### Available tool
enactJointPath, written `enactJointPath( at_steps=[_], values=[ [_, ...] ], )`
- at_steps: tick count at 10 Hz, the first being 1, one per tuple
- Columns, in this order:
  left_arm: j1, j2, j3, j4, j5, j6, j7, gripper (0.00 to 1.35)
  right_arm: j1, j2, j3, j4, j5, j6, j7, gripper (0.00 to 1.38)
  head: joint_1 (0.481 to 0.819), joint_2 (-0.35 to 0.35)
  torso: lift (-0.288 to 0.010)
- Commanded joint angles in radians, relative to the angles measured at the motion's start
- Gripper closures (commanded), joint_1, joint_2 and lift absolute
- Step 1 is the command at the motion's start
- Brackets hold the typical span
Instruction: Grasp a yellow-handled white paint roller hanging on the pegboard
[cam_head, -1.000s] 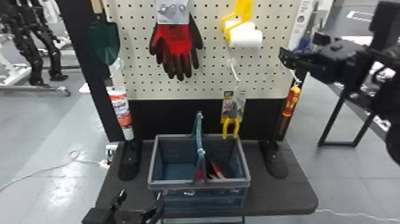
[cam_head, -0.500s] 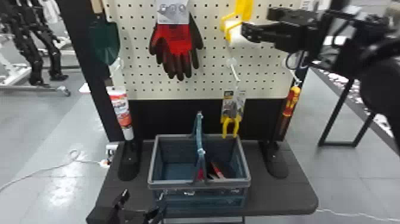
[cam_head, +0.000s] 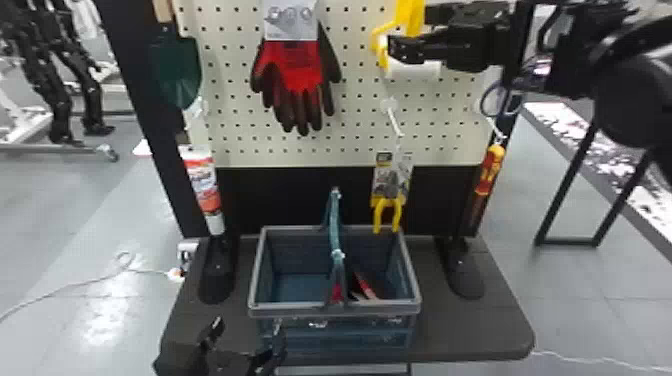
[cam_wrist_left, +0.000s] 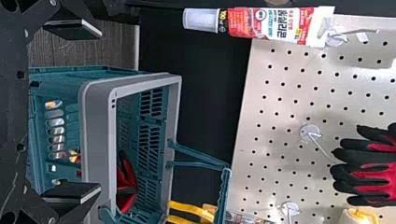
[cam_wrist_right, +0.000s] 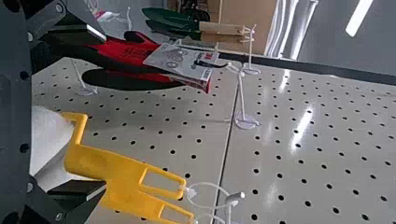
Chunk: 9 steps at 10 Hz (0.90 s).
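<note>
Right fingers, flat and black, gape, seemingly astride the fuzzy paint roller.

We take this for a lab or workshop hall, fitted out like a hardware-shop wall.

We see a white pegboard hung, shop-style, with a carded red and black glove, a green trowel, a sealant tube, packaged yellow-handled pliers and a red and yellow screwdriver. It stands on a black table, with a grey-rimmed shopping basket before it. Around it spreads a wide, glossy grey floor with a white cable trailing over it, a black metal stand to the right and black leg-like frames far behind on the left.
</note>
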Motion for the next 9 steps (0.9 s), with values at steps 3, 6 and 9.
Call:
enactJointPath(
  at_steps=[3,6,9],
  values=[
    [-0.034,-0.004,-0.018,0.044,0.012,-0.027,-0.014,0.15,-0.119,0.000,0.141,0.168,-0.087,-0.084,0.058,0.19,0.549,0.000,-0.100],
    [-0.034,-0.004,-0.015,0.050,0.018,-0.030,-0.023,0.15,-0.188,-0.008,0.184,0.209,-0.073,-0.102,0.078,0.60,0.549,0.000,-0.100],
    [-0.030,0.007,-0.015,0.050,0.026,-0.045,-0.023,0.15,-0.196,-0.017,0.181,0.188,-0.017,-0.061,0.074,1.07,0.549,0.000,-0.100]
  ],
)
